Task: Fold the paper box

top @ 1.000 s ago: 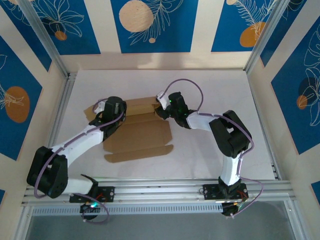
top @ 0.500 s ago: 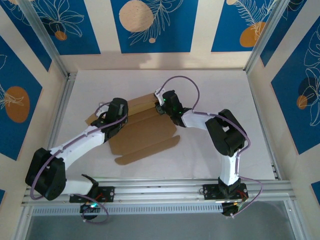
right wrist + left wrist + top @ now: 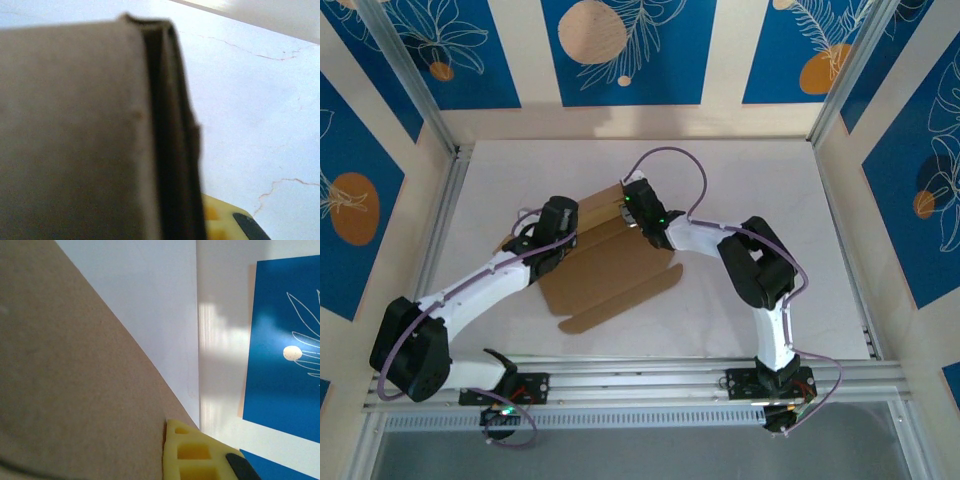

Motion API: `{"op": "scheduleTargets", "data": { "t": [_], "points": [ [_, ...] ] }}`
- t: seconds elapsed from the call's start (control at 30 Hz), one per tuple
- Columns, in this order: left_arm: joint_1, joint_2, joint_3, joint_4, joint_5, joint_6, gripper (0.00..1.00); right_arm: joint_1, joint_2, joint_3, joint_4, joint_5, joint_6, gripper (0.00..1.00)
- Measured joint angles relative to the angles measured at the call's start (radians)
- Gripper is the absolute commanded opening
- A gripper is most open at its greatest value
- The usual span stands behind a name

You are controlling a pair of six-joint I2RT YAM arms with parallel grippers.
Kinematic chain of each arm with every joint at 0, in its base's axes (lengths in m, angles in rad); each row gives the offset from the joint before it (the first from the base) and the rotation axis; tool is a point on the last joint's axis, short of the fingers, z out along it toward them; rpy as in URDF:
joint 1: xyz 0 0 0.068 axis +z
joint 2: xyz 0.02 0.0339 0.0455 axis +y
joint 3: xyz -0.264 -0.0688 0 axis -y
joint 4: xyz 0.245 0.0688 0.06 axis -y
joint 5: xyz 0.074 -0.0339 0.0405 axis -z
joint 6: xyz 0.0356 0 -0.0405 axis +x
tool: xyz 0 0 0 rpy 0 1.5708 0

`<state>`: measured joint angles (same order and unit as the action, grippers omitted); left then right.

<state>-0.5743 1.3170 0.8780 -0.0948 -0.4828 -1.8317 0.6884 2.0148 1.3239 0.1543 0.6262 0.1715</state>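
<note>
The box [image 3: 610,265] lies askew on the table [image 3: 750,170], about midway (one long flap at its near edge). The left gripper [image 3: 552,228] sits at its left edge, the right gripper [image 3: 630,205] at its far corner, farther right.

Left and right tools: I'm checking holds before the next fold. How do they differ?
Left tool sits at the box's left end; right tool at its far corner. Left tool meets one flat panel; right tool meets a doubled-over edge. Both touch the cardboard.
</note>
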Motion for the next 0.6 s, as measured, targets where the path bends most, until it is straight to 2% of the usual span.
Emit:
{"op": "scheduleTargets", "data": {
  "t": [0.33, 0.6],
  "points": [
    [-0.016, 0.000, 0.001, 0.001, 0.006, -0.011, 0.00, 0.013, 0.003, 0.027, -0.099, 0.047, 0.118, 0.00],
    [-0.023, 0.016, 0.001, 0.035, 0.010, -0.029, 0.00, 0.023, 0.038, 0.137, -0.281, 0.085, 0.264, 0.00]
  ]
}}
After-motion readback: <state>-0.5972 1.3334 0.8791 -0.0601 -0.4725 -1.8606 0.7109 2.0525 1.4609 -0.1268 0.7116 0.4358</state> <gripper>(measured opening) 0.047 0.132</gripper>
